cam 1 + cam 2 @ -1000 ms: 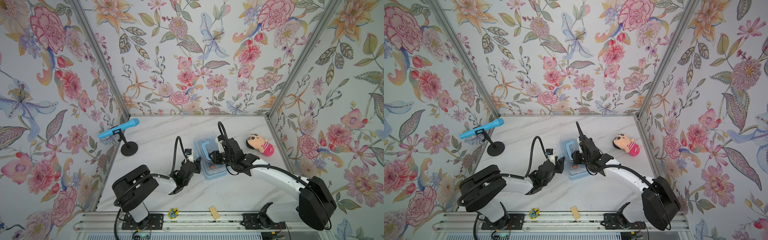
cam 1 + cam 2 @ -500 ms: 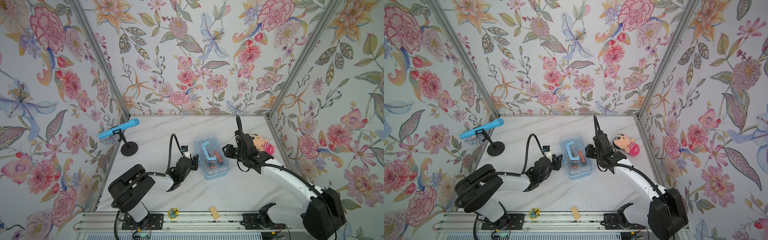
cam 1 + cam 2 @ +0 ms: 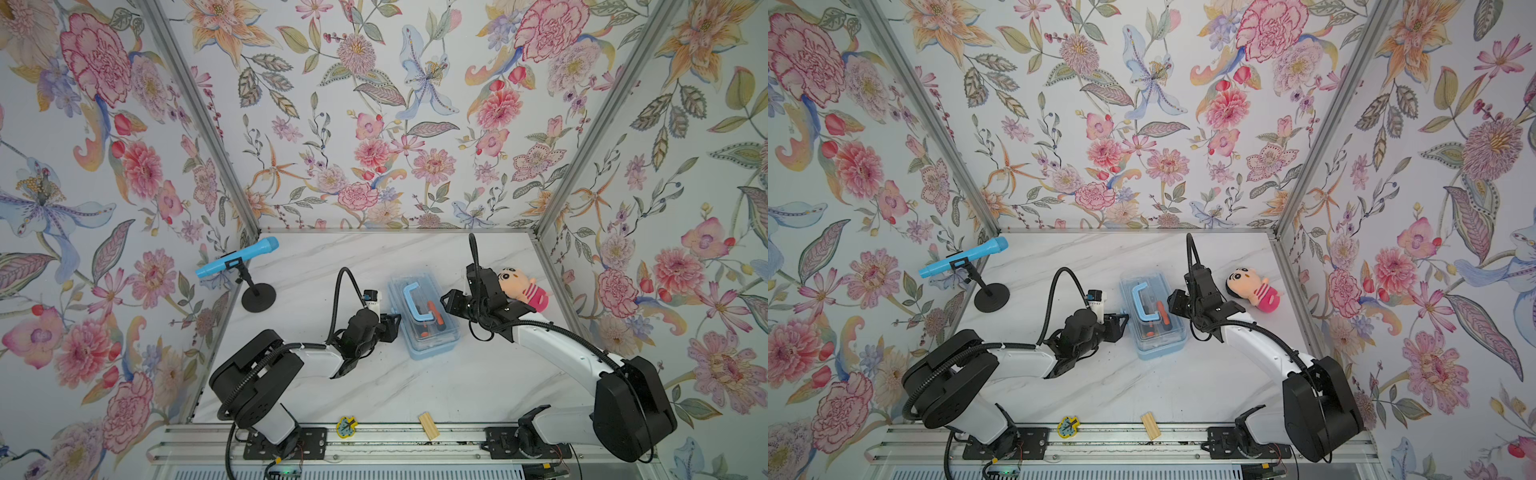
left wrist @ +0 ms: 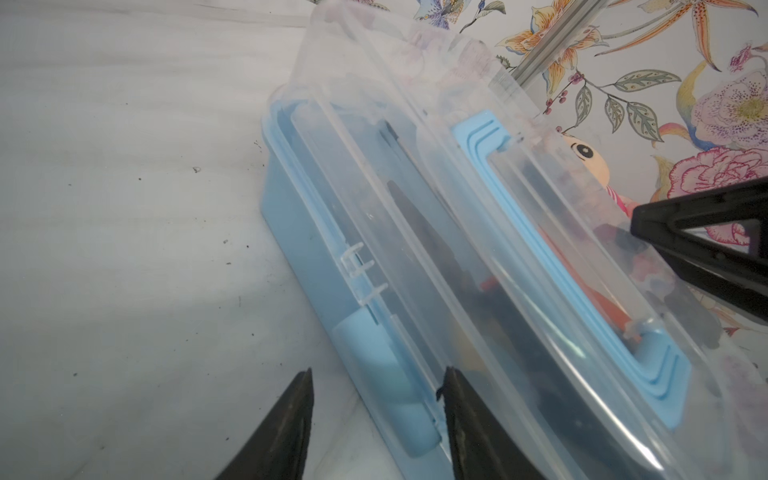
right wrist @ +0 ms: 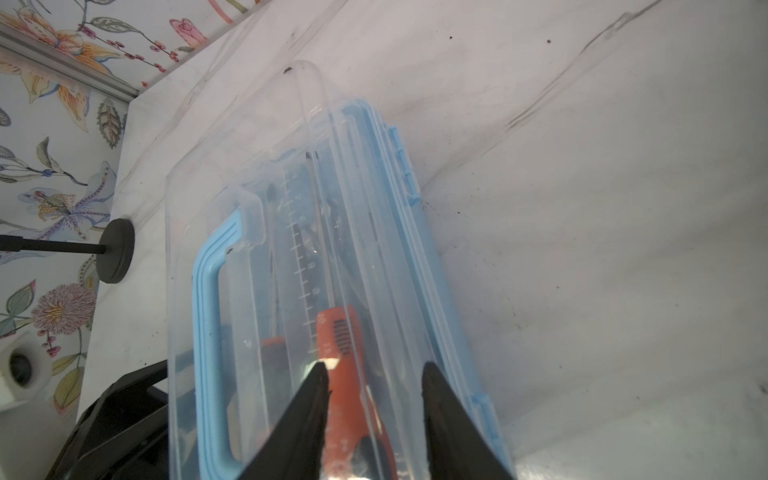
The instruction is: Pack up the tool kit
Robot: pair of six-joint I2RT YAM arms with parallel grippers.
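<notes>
Both top views hang high over the near edge and look steeply down on the whole table (image 3: 415, 386). The left wrist view sits close on the left of the tool box (image 4: 299, 232), facing right toward the doll (image 4: 586, 162). The right wrist view sits close over its right side, facing left toward the microphone stand (image 5: 118, 249). Both wrist views share the box's blue handle (image 5: 208, 311).

Walls: a back wall (image 3: 395, 124), a left wall (image 3: 83, 208) and a right wall (image 3: 685, 208), all papered in one floral print of pink, orange and blue blooms with grey-green leaves on a pale ground.
Corners: grey metal posts (image 3: 201, 120) run up where the walls meet.
Base: white surface (image 3: 415, 382) with faint grey marble veins and small dark specks.
Front edge: slotted aluminium rail (image 3: 395, 446).
Light: bright, even, with soft shadows.
</notes>
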